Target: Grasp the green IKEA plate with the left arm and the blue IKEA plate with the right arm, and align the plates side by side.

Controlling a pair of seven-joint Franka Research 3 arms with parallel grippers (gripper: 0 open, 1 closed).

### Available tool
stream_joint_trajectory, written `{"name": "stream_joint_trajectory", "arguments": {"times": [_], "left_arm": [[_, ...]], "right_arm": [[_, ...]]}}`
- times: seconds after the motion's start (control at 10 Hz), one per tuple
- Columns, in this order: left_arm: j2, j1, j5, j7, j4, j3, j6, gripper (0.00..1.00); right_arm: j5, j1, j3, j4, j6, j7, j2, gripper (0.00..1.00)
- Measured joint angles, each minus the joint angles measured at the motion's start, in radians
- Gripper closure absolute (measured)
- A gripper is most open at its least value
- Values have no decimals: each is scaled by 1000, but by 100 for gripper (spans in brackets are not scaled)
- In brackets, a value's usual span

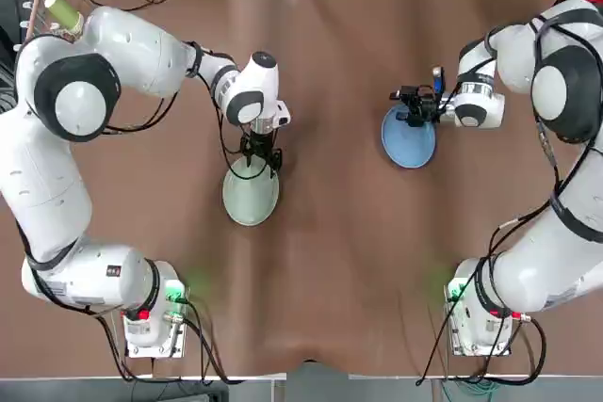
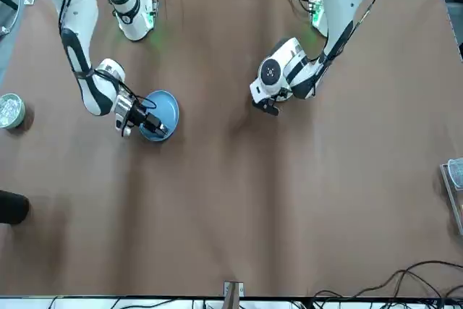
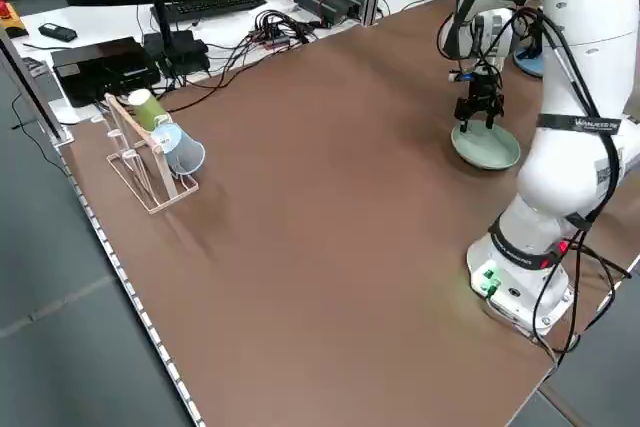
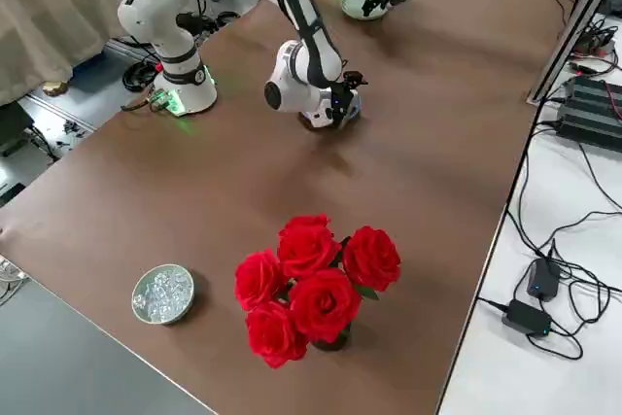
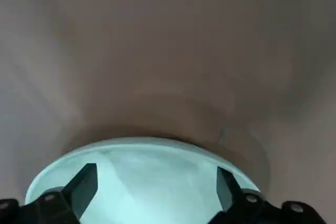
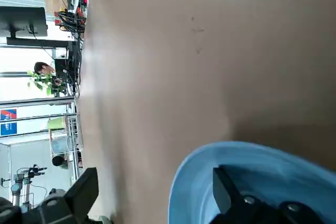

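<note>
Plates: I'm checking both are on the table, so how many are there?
2. The green plate lies under the left gripper; the blue plate lies under the right gripper, across the table. None seems hidden.

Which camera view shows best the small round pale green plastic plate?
The top view: the small round pale green plastic plate lies nearly whole below the left gripper. The left side view shows it small; the left wrist view only part; the front view hides it.
</note>
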Motion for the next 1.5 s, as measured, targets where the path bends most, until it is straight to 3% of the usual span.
{"name": "stream_joint_trajectory", "arguments": {"times": [0.5,1.0,1.5], "left_arm": [[64,-3,0,0,101,0,0,0],[108,-9,0,0,167,1,0,0],[136,-92,8,-1,258,83,0,0]], "right_arm": [[184,136,1,41,3,0,35,2],[208,165,1,66,7,0,50,2],[320,249,2,126,41,-1,83,2]]}}
